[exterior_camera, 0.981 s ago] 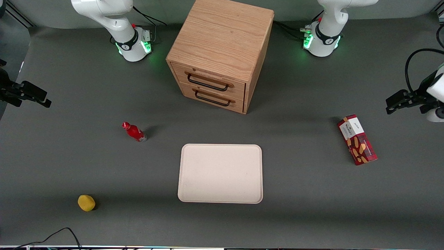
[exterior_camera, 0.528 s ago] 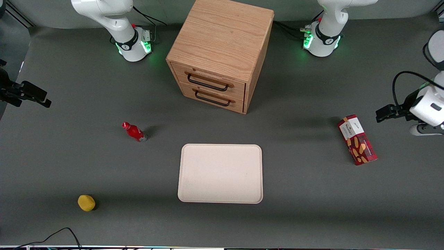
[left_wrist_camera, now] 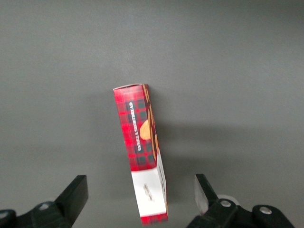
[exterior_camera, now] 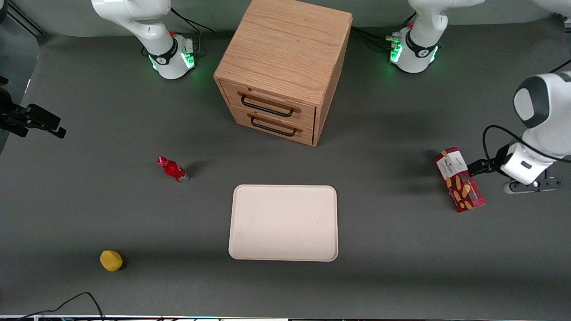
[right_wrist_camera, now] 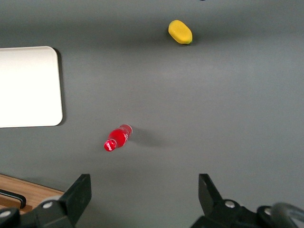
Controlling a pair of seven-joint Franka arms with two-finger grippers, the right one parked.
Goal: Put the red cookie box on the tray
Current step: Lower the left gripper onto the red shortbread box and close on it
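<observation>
Approach stage of the pick. The red cookie box [exterior_camera: 460, 179] stood on its long narrow edge on the grey surface [exterior_camera: 401, 249] toward the working arm's end, well apart from the tray [exterior_camera: 283, 222], which sat nearer the front camera than the wooden drawer cabinet [exterior_camera: 282, 67]. In the front view the box's long axis ran from about 11 o'clock to 5 o'clock, with the white label band at the 11 o'clock end, the end farther from the camera.

The left arm's gripper [exterior_camera: 478, 167] hung just beside the label end of the box, at roughly 2 o'clock from the box's middle, with its white wrist housing farther out toward the surface's edge. In the left wrist view the jaws [left_wrist_camera: 140, 202] stood wide open and held nothing: one black finger [left_wrist_camera: 76, 192] appeared on either side of the box [left_wrist_camera: 141, 156], and the gap between them was much wider than the carton's narrow width. The carton's long axis ran nearly straight away from the jaws in that view, tilted only slightly, so the closing direction already lay across the slim dimension.

Judgement: the move ahead turned on this alignment. The jaws seemed to sit above the label end instead of the carton's middle, so a short advance along the long axis before descent would give a more balanced hold. No contact with the box was visible.
</observation>
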